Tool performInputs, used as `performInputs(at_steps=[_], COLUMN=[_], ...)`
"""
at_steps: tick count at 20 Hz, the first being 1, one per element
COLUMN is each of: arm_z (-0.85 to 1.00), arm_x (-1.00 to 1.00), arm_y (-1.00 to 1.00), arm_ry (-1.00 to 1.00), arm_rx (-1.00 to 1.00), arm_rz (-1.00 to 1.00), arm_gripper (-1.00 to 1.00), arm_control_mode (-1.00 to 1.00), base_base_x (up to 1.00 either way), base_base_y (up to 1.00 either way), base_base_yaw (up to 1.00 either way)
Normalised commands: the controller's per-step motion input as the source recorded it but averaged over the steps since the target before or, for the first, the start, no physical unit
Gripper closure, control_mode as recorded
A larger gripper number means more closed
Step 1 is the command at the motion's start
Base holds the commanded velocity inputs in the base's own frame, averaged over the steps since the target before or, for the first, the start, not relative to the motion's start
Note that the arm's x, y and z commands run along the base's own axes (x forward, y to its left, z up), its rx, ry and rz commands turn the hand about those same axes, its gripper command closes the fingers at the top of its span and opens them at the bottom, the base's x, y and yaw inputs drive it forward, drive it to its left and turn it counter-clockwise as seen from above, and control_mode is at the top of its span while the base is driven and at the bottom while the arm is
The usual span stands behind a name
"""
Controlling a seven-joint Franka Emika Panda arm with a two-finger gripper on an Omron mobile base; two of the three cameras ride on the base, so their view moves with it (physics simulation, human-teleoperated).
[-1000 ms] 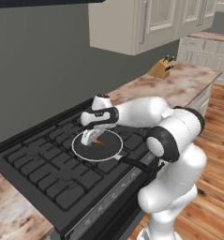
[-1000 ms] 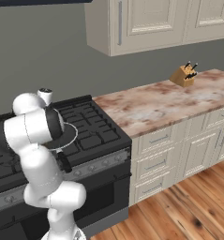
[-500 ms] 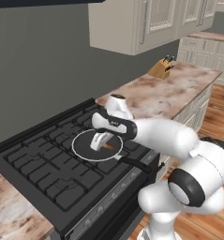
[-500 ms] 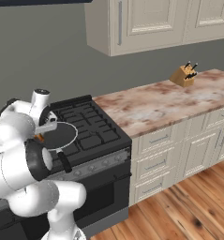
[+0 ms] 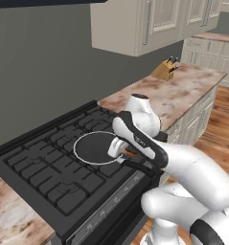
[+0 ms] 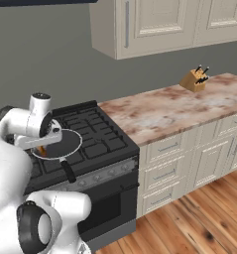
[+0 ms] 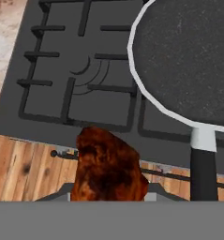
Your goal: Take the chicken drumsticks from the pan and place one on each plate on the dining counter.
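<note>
Carry step in hand. Fingers (image 7: 108, 199) are clenched on one chicken drumstick (image 7: 108, 166), lifted off the pan (image 7: 188, 61), just past its rim by the handle. Next move: transport to a plate, none visible here.

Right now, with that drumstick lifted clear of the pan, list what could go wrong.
1. The gripper holds the chicken drumstick over the stove's front part, beside the pan's rim. A slip would likely drop it there.
2. The pan looks empty in the hand view, and its handle juts out beside the arm. A careless swing might knock it.
</note>
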Motion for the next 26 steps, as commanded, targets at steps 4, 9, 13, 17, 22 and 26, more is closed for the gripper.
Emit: performInputs(at_steps=[4,9,13,17,22,26], arm_z=[0.23,0.24,0.22,0.12,0.0,0.0], arm_x=[-0.69,-0.63,-0.54,-0.34,0.0,0.0], arm_y=[-0.5,-0.4,-0.45,-0.32,0.0,0.0], arm_ry=[0.0,0.0,0.01,0.06,0.0,0.0], arm_rx=[-0.15,-0.22,-0.09,0.0,0.0,0.0], arm_rz=[-0.14,-0.14,-0.14,-0.15,-0.02,0.0], arm_gripper=[1.0,1.0,1.0,1.0,1.0,1.0], arm_control_mode=[-1.0,-1.0,-1.0,-1.0,1.0,1.0], base_base_x=[0.0,0.0,0.0,0.0,-0.03,-0.56], base_base_y=[0.0,0.0,0.0,0.0,0.0,-0.17], base_base_yaw=[0.0,0.0,0.0,0.0,0.0,-0.03])
